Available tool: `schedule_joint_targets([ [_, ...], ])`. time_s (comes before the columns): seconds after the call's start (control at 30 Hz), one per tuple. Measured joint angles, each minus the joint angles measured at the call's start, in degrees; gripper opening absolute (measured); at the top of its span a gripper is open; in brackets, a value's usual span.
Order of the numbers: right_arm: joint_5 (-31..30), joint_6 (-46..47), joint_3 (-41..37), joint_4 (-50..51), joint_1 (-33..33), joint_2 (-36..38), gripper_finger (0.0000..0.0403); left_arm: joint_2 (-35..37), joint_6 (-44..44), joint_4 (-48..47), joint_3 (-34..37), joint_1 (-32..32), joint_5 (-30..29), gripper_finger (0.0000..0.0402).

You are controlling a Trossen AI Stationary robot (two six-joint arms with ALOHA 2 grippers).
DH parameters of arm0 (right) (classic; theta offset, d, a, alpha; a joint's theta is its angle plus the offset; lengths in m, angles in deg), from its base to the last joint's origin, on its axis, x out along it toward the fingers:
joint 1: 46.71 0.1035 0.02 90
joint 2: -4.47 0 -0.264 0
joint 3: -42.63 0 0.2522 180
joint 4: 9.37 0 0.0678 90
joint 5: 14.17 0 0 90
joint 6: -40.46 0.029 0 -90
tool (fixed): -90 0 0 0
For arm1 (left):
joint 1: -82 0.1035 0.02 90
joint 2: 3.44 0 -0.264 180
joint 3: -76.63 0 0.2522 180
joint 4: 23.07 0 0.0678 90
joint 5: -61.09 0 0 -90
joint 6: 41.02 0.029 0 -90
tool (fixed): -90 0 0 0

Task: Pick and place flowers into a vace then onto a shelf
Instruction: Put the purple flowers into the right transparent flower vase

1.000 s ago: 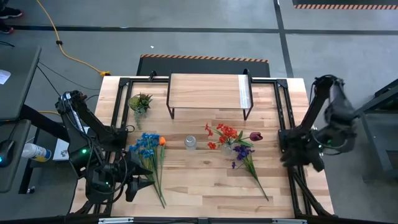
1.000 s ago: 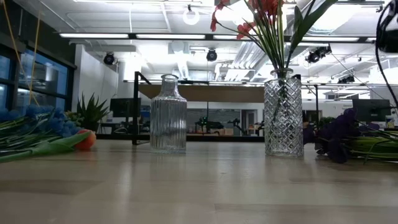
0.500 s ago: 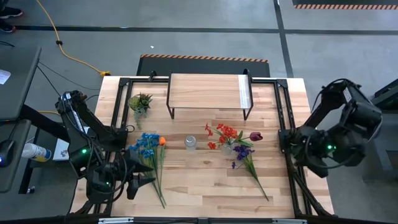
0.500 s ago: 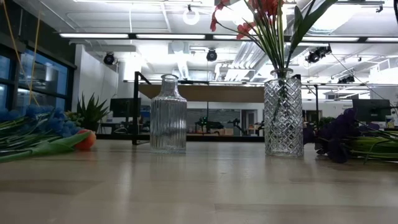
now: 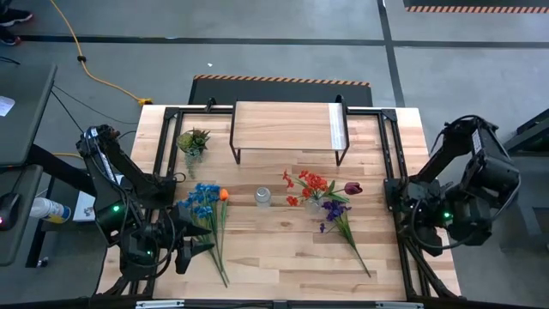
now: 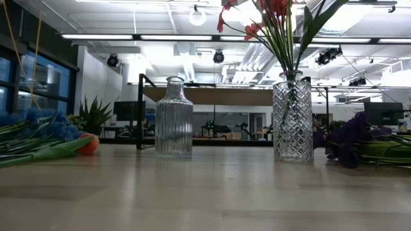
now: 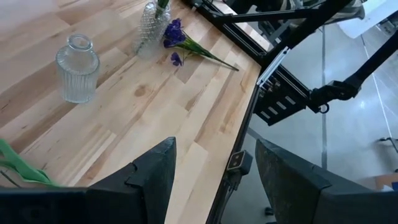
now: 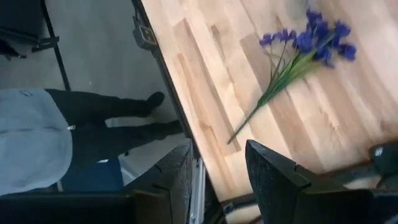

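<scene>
Blue flowers (image 5: 204,201) with one orange bloom (image 5: 224,195) lie flat on the table's left, their stems running toward the near edge. Red flowers (image 5: 309,184) stand with their stems in a diamond-cut glass vase (image 6: 293,119). Purple flowers (image 5: 336,211) lie beside that vase and a dark maroon bloom (image 5: 352,188) stands in it. A small ribbed bottle (image 5: 262,196) stands empty at the middle. The shelf (image 5: 287,127) stands on its legs at the far edge. My left gripper (image 7: 214,180) hovers open just left of the blue flowers' stems. My right gripper (image 8: 217,177) hangs open over the table's right edge.
A small spiky potted plant (image 5: 194,140) stands left of the shelf. Black frame rails (image 5: 390,163) run along the table's sides. A person (image 8: 43,134) stands on the floor by the table's near right corner. Bare wood lies between the flowers and the near edge.
My right arm has folded up beside the table's right edge. Its hand has risen, tipped to point more steeply down, and left the low view's top right corner. The flowers, vase and bottle have kept their places.
</scene>
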Motion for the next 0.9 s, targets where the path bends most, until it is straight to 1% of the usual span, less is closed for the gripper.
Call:
schedule_joint_targets([
  [0.13,-0.24,-3.00,0.00,-2.09,0.00,-0.15,0.0140,0.00,0.00,-0.09,0.02,0.00,0.36,0.0253],
  [0.3,0.81,-2.97,0.00,-4.75,0.00,-0.31,0.0140,0.00,0.00,-0.70,0.01,0.00,0.48,0.0253],
  [0.77,0.44,-2.66,0.00,-5.57,-0.11,-0.31,0.0140,0.00,0.00,-2.51,0.02,0.00,0.42,0.0253],
  [0.9,0.80,-0.96,0.00,-3.59,-2.15,-0.84,0.0140,0.00,0.00,-2.74,0.02,0.00,0.42,0.0253],
])
